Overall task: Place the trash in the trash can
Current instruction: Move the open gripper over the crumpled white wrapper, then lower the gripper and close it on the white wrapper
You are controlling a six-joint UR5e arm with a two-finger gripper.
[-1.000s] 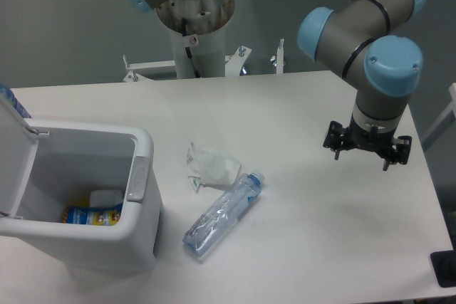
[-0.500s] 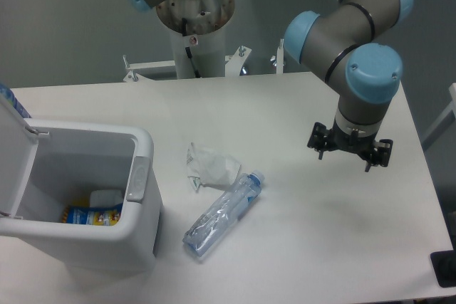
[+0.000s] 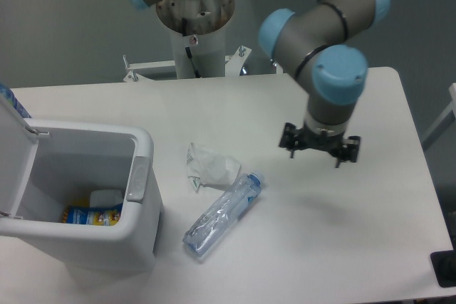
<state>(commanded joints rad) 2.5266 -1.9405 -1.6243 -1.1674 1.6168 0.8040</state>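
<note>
I'm on approach: gripper [image 3: 318, 150] hangs above the table, jaws apart and empty. Paper wad [image 3: 210, 165] and bottle [image 3: 223, 214] lie off to its side, toward the open trash can [image 3: 142, 197]. Next I'd line up over one and descend.

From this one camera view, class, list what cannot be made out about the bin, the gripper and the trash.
- Trash can: the front wall hides most of its floor; only part of a yellow-and-blue packet shows.
- Its lid: cut off by the left edge.
- Gripper: nothing unclear about the fingers; they show below the wrist, open and empty.
- Plastic bottle: label too small to read.
- Paper wad: underside hidden.
</note>
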